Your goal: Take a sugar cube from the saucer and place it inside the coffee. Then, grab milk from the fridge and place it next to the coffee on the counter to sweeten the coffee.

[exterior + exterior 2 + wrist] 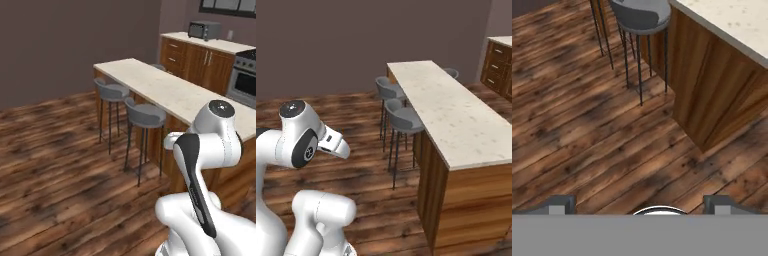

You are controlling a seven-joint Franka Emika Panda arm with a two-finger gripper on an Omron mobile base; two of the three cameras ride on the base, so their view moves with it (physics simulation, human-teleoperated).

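my two-finger claw (640, 205) is released: in the hand view its two small dark finger tips (559, 204) stand well apart at the bottom of the frame, and nothing is between them. under them i see the brown wooden plank floor (587, 130) and, at the bottom middle, the edge of a white round thing with a dark rim.

going outward, in the upper middle of the hand view there is a grey round stool on thin black legs (639, 20), and in the upper right corner the wooden side of the long island with a pale speckled stone top (722, 90). in the left base view this island (165, 90) runs through the middle of the frame, with a second grey stool (111, 91) beside it. behind it, at the upper right, stand the beige counter over brown wooden drawers (210, 44), a small grey toaster oven (204, 30) on it, and a silver stove (245, 75) at the right edge.

the sugar cube, saucer, coffee, milk and fridge i cannot find from here, so i cannot tell how far the task is. i judge that i am in a driving step, between places. the next move calls for turning the base until one of these things comes before me, with the arm kept folded.
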